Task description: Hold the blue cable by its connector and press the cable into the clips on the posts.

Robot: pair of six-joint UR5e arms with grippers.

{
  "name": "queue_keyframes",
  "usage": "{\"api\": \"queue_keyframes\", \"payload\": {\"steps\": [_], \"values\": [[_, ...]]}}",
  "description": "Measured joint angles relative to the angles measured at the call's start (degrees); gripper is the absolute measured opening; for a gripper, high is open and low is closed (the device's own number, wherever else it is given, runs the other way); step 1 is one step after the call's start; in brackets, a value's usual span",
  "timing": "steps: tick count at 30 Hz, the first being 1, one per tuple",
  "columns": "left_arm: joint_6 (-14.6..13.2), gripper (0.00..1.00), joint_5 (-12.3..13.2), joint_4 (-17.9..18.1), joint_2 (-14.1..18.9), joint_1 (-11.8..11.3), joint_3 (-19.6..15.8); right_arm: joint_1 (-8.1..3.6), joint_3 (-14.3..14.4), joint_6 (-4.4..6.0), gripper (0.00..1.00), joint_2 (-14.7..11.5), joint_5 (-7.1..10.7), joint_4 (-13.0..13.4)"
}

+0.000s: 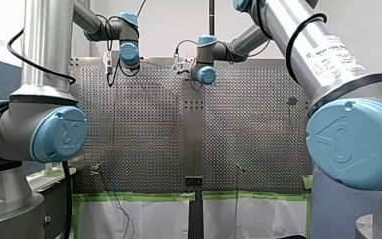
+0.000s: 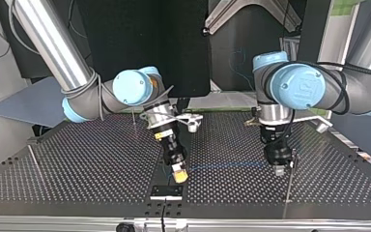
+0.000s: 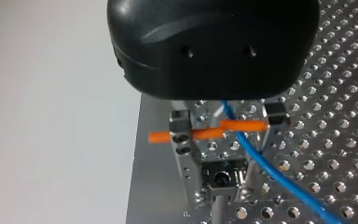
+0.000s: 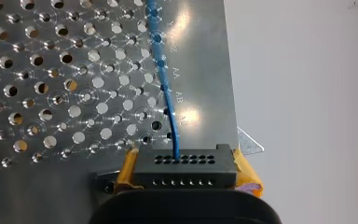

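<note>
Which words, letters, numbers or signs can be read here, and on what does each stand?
"AA", "AB": perforated table's bare edge strip, beside the blue cable.
"P": perforated table's edge, left wrist view.
Label on my right arm: too blurred to read.

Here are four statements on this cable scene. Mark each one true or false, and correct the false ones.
1. My right gripper holds the black connector between its yellow pads. True.
2. The blue cable hangs clear of the table. False: it runs over the perforated table.
3. An orange piece spans between the fingers of my left gripper. True.
4. In the top view the two grippers touch. False: they are apart.
</note>
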State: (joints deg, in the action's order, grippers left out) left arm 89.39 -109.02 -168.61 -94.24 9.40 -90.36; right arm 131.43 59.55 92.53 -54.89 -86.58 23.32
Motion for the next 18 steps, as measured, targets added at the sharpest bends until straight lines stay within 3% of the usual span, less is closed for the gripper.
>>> {"api": "queue_keyframes", "payload": {"steps": [18], "values": [[0.4, 0.0, 0.3, 0.0, 0.0, 0.4, -0.1, -0.34, 0.7, -0.37, 0.0, 0.0, -0.63, 0.0]]}}
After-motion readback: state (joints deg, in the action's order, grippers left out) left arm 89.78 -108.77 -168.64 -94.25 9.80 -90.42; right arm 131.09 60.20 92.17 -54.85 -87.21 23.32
